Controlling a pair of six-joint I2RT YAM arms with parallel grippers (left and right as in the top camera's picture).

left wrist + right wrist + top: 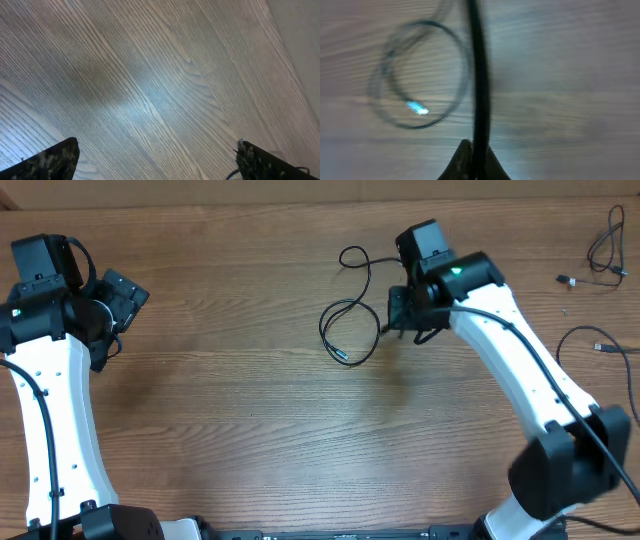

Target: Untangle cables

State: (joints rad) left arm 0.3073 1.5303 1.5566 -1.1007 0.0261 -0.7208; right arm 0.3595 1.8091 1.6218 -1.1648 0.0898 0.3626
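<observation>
A thin black cable (323, 328) lies in loose loops on the wooden table (230, 410) just left of my right gripper (397, 320). That gripper is shut on one strand of it. In the right wrist view the held cable (479, 75) runs straight up from the closed gripper (475, 155), and a blurred loop with a shiny plug end (417, 107) lies to its left. Two more cables lie apart at the far right, one (601, 246) at the back and one (572, 335) nearer. My left gripper (122, 293) hovers open at the far left over bare wood (157, 145), with its fingers (50, 160) wide apart.
The right arm's white link (520, 370) slants across the right half of the table, its base at the front right. The left arm (50, 410) stands along the left edge. A pale wall (300, 30) borders the table's far edge.
</observation>
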